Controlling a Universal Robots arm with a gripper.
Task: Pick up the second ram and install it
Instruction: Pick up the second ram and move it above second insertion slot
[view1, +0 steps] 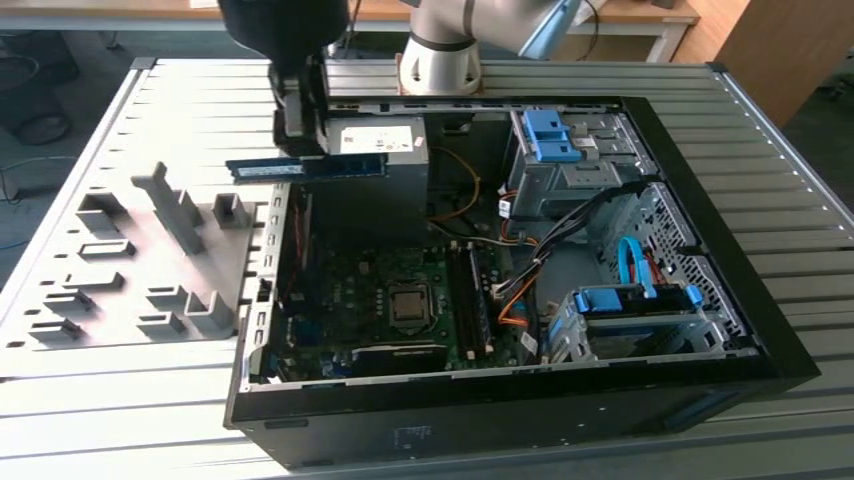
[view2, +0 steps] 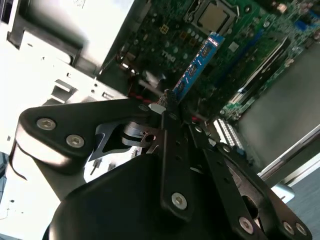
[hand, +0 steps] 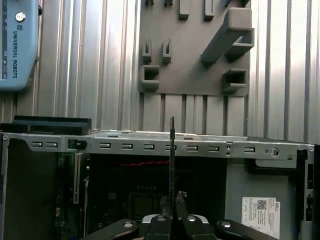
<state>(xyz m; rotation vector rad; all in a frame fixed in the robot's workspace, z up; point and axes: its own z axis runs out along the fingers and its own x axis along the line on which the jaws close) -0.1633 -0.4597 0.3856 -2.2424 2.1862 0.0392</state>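
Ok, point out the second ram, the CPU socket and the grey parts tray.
second ram (view1: 351, 166), exterior view, board's long face.
CPU socket (view1: 404, 299), exterior view, its metal lid.
grey parts tray (view1: 131, 272), exterior view, bare flat base.

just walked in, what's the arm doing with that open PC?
The arm's gripper is shut on the second ram and holds it in the air over the open computer case, near the case's edge on the exterior view's left. The stick is above the motherboard, not yet in a slot. A gray holder tray lies beside the case.
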